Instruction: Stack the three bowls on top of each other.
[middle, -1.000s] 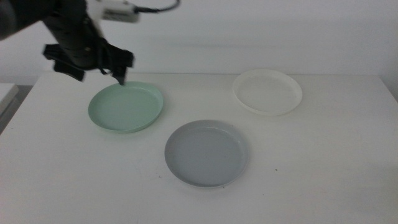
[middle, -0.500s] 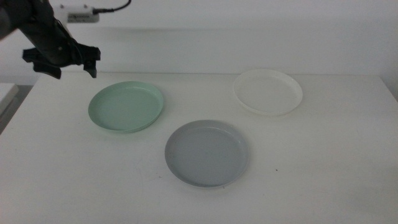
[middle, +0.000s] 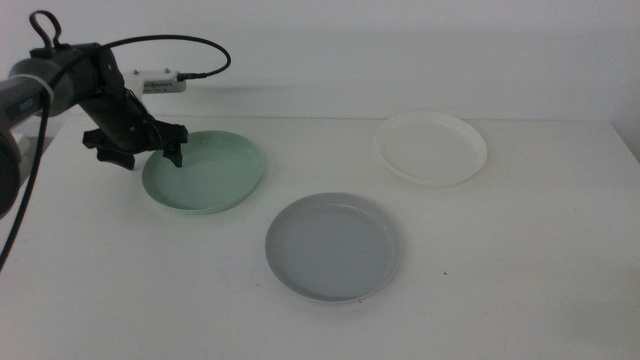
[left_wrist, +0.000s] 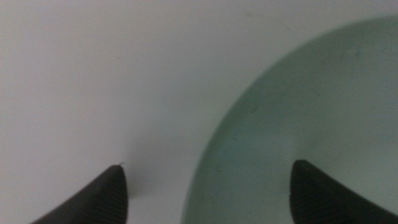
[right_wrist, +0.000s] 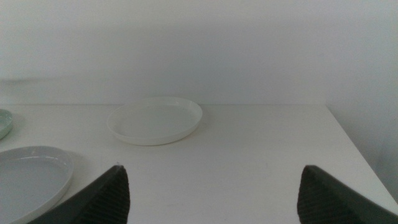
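The left gripper (middle: 150, 154) hangs with jaws wide apart over the near-left rim of the mint green bowl (middle: 205, 172) — one jaw inside, one outside, holding nothing. It should descend straight and close on the rim only — the grey bowl (middle: 332, 246) lies near, the white bowl (middle: 431, 147) well apart.

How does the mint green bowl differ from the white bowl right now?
The mint green bowl sits at the table's far left; the white bowl sits at the far right. The left pincer straddles the green bowl's rim with jaws open, one inside, one outside; nothing is near the white bowl, and the right pincer waits open, well back. Both are shallow, round, empty and unstacked.
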